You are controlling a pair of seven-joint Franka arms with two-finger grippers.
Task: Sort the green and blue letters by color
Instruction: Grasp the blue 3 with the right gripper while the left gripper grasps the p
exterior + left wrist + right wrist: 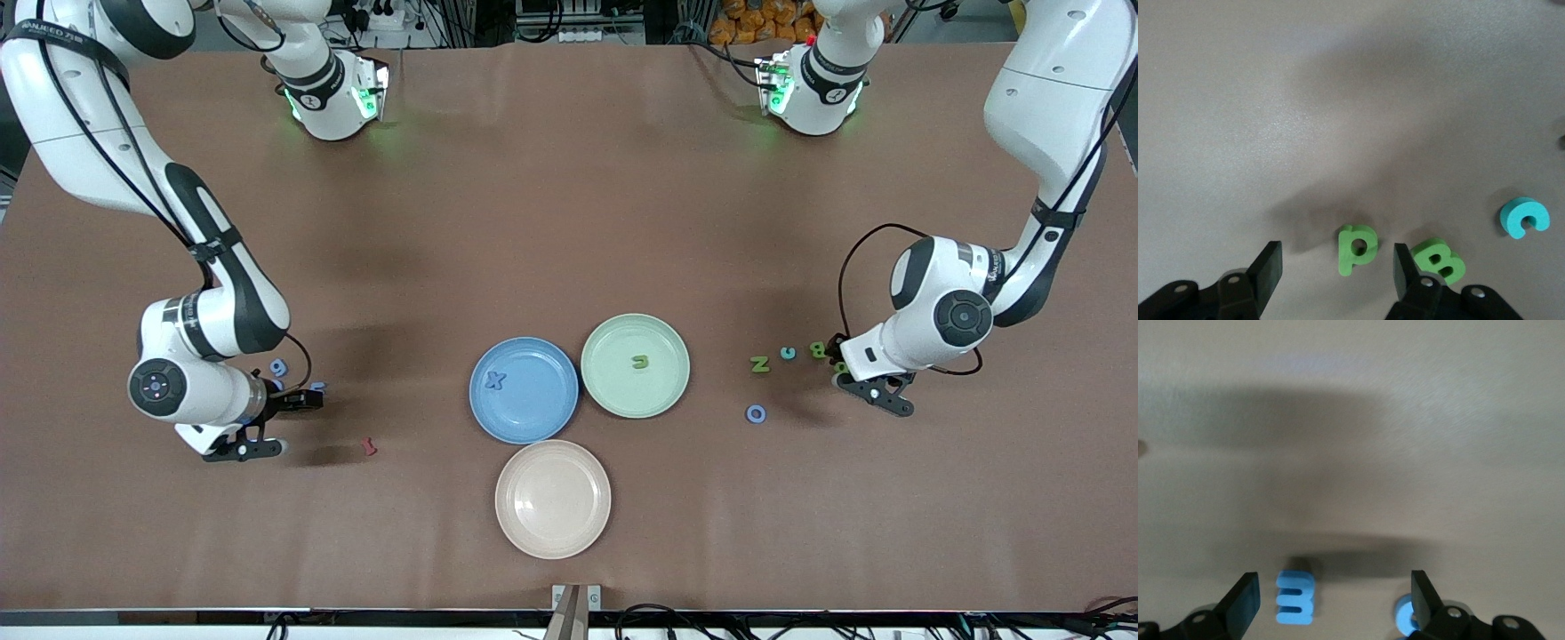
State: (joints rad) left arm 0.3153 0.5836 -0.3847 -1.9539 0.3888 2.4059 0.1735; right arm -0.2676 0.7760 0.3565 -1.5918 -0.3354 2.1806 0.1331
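The left gripper [1338, 263] stands low over the green P [1356, 248], fingers apart on either side and not yet gripping; judged best closed squarely on the P without nudging the green B [1439, 260] just beside it. The right gripper [1335, 593], jaws wide, straddles a blue E-shaped piece [1295, 598] well apart from the blue plate [484, 418]. Counted: three plates; the blue plate holds one blue X [495, 380], the green plate [662, 400] touching it holds one green piece [639, 361].
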